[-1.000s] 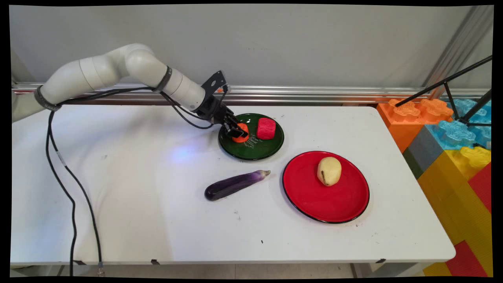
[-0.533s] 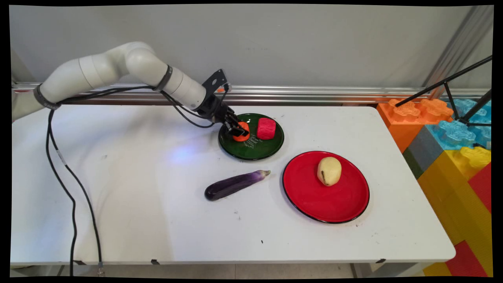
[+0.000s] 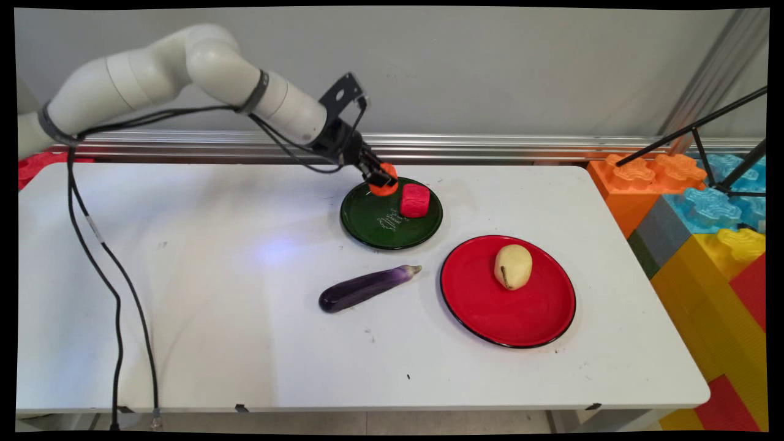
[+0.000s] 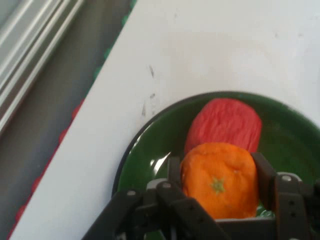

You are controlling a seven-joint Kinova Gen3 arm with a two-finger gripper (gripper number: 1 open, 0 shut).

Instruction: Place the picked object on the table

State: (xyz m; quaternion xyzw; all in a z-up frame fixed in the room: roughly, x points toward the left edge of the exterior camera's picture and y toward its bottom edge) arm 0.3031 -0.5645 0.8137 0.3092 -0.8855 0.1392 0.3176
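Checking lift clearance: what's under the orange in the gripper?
The gripper holds the orange above the green plate. The red block lies on the plate beside it. The orange hides the plate area directly under it.

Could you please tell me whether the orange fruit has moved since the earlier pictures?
Yes. The orange fruit, shut in the gripper, has risen off the green plate and now hangs over its far rim, beside the red block.

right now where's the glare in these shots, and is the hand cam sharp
Main view: the green plate has a sheen on its near rim, and the eggplant shows a highlight at its dark end. Hand view: a bright reflection on the same plate's left side; the orange in the gripper looks slightly soft.
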